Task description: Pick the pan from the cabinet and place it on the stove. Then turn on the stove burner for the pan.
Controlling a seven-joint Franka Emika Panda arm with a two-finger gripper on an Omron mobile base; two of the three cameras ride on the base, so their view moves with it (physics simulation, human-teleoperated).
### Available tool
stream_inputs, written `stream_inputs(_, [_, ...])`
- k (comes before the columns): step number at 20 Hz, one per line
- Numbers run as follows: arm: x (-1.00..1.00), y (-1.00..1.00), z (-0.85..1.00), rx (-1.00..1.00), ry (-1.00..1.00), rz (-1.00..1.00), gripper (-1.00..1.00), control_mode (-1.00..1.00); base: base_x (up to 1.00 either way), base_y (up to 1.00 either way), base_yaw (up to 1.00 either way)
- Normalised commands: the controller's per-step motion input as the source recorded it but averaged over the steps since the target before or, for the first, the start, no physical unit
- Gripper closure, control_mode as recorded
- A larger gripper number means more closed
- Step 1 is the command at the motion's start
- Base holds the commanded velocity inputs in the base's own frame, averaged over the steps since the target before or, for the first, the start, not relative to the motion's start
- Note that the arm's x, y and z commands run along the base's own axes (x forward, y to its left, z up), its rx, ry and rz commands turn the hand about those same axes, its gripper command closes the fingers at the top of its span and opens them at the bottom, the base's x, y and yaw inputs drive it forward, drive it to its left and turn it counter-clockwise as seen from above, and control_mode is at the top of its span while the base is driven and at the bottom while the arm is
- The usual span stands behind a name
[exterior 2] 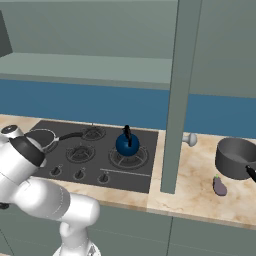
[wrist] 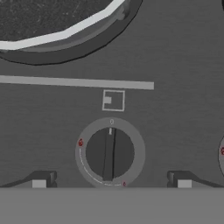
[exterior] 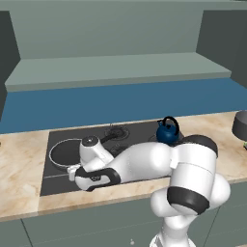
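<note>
The pan (exterior: 63, 152) already sits on the stove (exterior 2: 125, 170), on the large stove burner at the cooktop's left end, so what remains is, by my judgement, lighting that burner. That explains the arm's pose: it is folded low over the stove's front edge, with the end effector (wrist: 111, 180) pointed down at the left-most knob (wrist: 110, 152). In the hand view the two finger tips stand wide apart, one on each side of the knob, holding nothing; the knob's ridge runs almost straight up to the mark at its rim, which suggests it is off. The pan's pale rim curves across the top of that view, and what shows of its inside looks bare. A blue kettle (exterior 2: 127, 143) stands on the right-hand burner, its contents hidden. On the tabletop (exterior 2: 192, 192) to the right, a deep grey pot (exterior 2: 236, 157) appears empty, with a small aubergine (exterior 2: 219, 186) lying just beside it. The cabinet's open door (exterior 2: 176, 95) hangs edge-on between stove and pot.
</note>
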Motion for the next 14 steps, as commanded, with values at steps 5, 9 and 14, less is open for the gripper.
stream_inputs(5, [0.06,0.00,-0.04,0.00,0.00,0.00,-1.00,-1.00,0.00,0.00,0.00])
stream_inputs(9, [0.00,0.03,-0.03,0.00,0.00,0.00,-1.00,-1.00,0.00,0.00,0.00])
stream_inputs(14, [-0.02,0.03,-0.02,0.00,0.00,0.00,-1.00,-1.00,0.00,0.00,0.00])
